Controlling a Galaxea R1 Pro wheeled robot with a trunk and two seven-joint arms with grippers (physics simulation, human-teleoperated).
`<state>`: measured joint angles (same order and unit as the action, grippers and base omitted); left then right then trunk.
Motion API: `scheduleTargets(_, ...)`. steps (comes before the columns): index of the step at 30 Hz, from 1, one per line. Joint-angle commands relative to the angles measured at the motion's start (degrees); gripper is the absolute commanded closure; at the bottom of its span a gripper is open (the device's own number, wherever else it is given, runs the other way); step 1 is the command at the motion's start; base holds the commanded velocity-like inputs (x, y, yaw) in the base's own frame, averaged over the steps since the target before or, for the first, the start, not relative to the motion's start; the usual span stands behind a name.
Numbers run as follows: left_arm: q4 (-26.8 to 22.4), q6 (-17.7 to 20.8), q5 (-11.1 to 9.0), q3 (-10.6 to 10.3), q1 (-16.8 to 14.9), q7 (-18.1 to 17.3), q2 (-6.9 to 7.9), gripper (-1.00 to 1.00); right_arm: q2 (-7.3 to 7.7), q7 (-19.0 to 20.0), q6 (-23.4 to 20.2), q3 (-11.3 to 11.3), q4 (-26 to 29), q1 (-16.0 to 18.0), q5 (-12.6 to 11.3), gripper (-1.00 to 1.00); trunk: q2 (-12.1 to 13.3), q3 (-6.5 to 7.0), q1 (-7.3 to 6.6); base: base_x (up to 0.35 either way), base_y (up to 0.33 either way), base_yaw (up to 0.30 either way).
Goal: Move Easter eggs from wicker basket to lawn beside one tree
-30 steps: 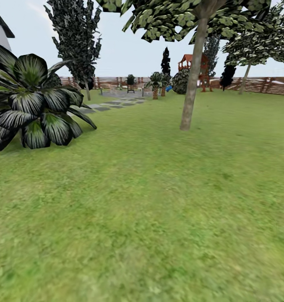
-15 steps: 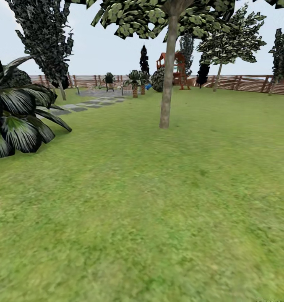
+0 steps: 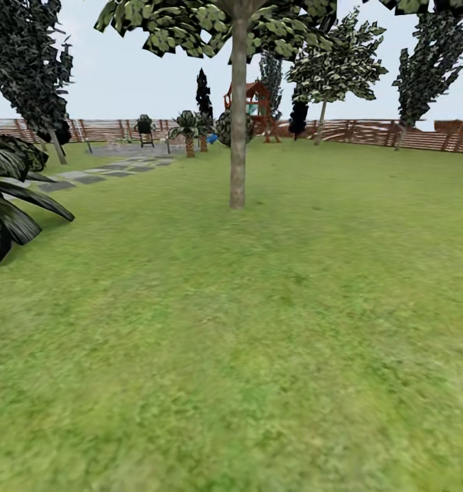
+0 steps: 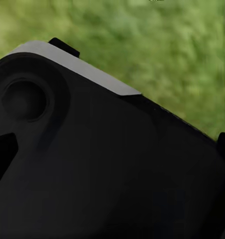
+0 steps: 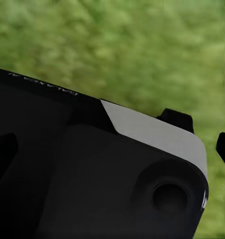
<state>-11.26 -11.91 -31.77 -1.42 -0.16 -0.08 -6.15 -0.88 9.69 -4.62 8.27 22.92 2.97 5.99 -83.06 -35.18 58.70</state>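
Head view, swept left to right with the tree (image 3: 238, 137) as landmark. Far left of the tree: a broad-leaved dark plant (image 3: 5, 205) at the frame edge, and a black-leaved tree (image 3: 29, 61) above it. Between those and the tree, a run of grey paving slabs (image 3: 101, 174) leads back toward a gravel patch by the fence (image 3: 108, 128). The tree itself stands upright mid-frame, pale smooth trunk, speckled foliage overhead, rooted in the lawn (image 3: 258, 342). Just behind it: a small palm (image 3: 188, 133), a wooden play tower (image 3: 253, 106) and a scrap of blue slide. Right of the tree: 1 more speckled tree (image 3: 334, 68) by the fence, then a dark tree (image 3: 429, 61) further right. No basket and no eggs among these things; where they lie I cannot tell. Wrist views give black robot casing over blurred grass. In the left wrist view, a dark tip at the frame edge may be a finger, unclear. Right gripper (image 5: 202, 130): 2 dark finger tips with a gap of grass between them, jaws apart, nothing held. Left jaws: cannot tell. Judgement: robot in transit, search step; neither arm is nearer anything, and the coming move turns on locating the basket relative to this tree.
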Motion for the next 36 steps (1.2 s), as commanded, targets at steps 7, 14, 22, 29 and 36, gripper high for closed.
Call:
scheduleTargets(7,0.1,-0.2,-0.4,-0.2,0.0,0.0,0.00,-1.00,0.00,0.2,-0.3,0.0,0.1,0.0,0.6,-1.00,0.0,-0.33,0.02,0.267,-0.252,-0.219)
scheduleTargets(14,0.1,-0.2,-0.4,-0.2,0.0,0.0,0.00,-1.00,0.00,0.2,-0.3,0.0,0.1,0.0,0.6,-1.00,0.0,-0.62,0.02,0.267,-0.252,-0.210)
scheduleTargets(22,0.1,-0.2,-0.4,-0.2,0.0,0.0,0.00,-1.00,0.00,0.0,-0.2,0.3,-1.5,0.0,0.7,-1.00,0.0,-0.94,0.02,0.267,-0.252,-0.182)
scheduleTargets(29,0.1,-0.2,-0.4,-0.2,0.0,0.0,0.00,-1.00,0.00,0.0,-0.2,0.3,-1.8,0.0,0.7,-1.00,0.0,-1.22,0.02,0.267,-0.252,-0.154)
scheduleTargets(36,0.1,-0.2,-0.4,-0.2,0.0,0.0,0.00,-1.00,0.00,0.0,-0.2,0.4,-1.8,0.0,0.7,-1.00,0.0,-1.50,0.02,0.267,-0.252,-0.134)
